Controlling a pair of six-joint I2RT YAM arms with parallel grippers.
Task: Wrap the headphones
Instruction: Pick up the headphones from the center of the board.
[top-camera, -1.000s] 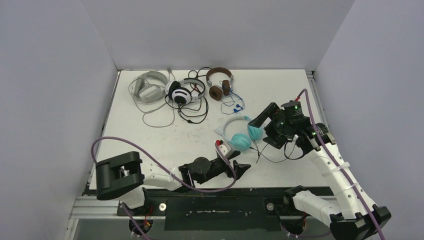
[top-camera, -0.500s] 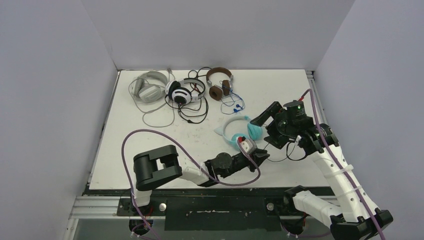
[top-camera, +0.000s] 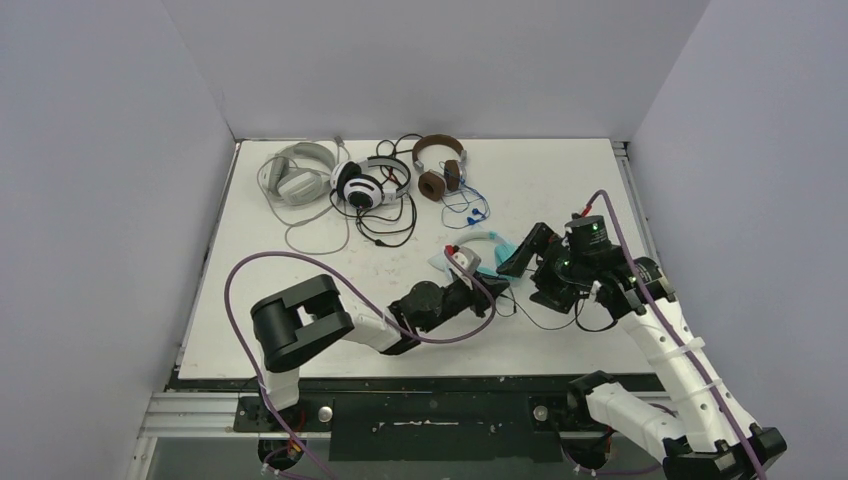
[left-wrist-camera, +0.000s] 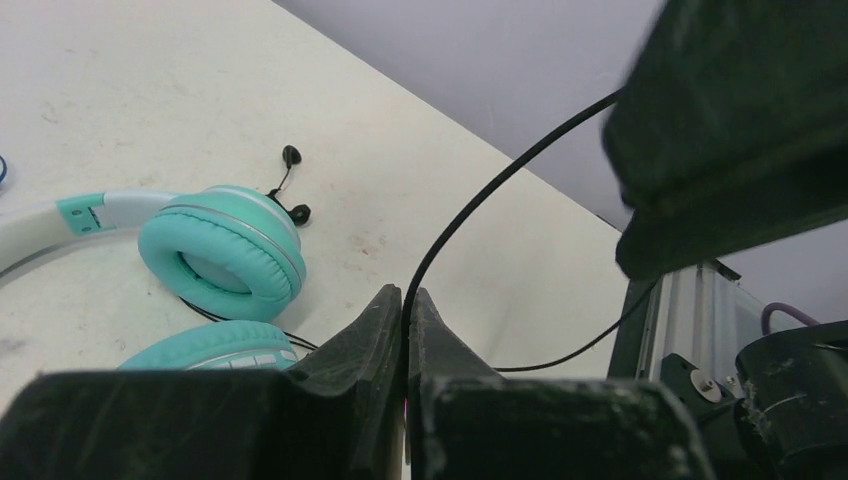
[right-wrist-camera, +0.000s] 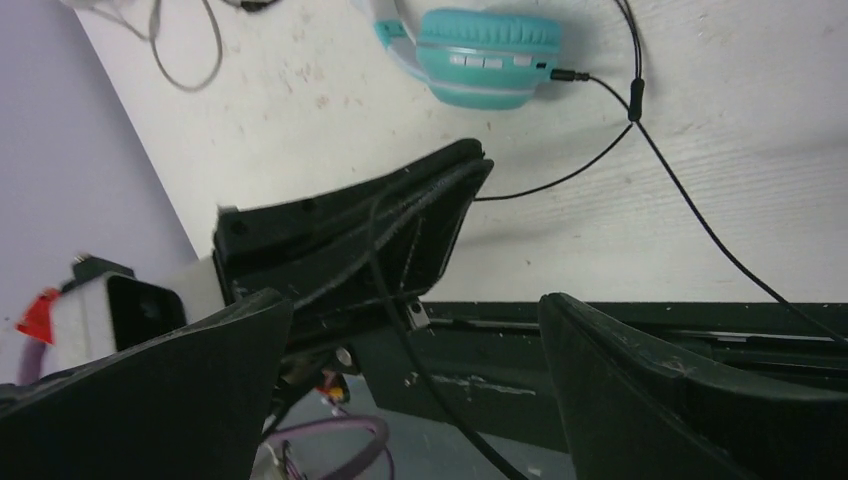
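Swung inward, the left gripper (left-wrist-camera: 405, 296) is clamped on the thin black cable (left-wrist-camera: 470, 205) — likely for winding — of the black earbuds by the light teal over-ear headphones (left-wrist-camera: 225, 250) on the white table (top-camera: 300, 290); the right gripper (right-wrist-camera: 415, 305) is held wide.

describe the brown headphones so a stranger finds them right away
Three headsets lie in a row along the far edge of the white table. The brown headphones are the rightmost, next to the black-and-white pair. Only they have a brown band.

The teal headphones (left-wrist-camera: 222, 250) look smooth, the table (left-wrist-camera: 100, 80) matt.
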